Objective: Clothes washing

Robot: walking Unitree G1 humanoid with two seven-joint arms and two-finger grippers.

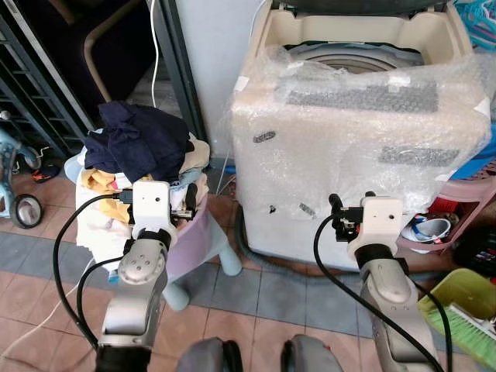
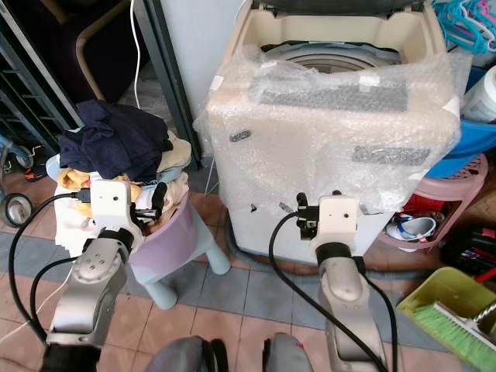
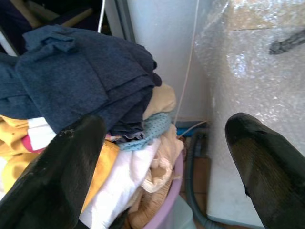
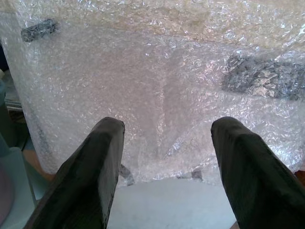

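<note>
Both end effectors gape empty, left (image 3: 167,167) by clothes pile (image 1: 143,159), right (image 4: 164,167) facing bubble-wrapped washing machine (image 1: 356,147).

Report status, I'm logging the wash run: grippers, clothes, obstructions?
Left gripper open, at clothes pile. Right gripper open, facing bubble-wrapped washing machine. Nothing held. Nothing seen between.

Both arms raised forward, left end effector (image 3: 162,176) and right end effector (image 4: 167,176) spread apart.

clothes pile (image 1: 143,155) on stool (image 1: 203,248), left of washing machine (image 1: 356,147)
</note>
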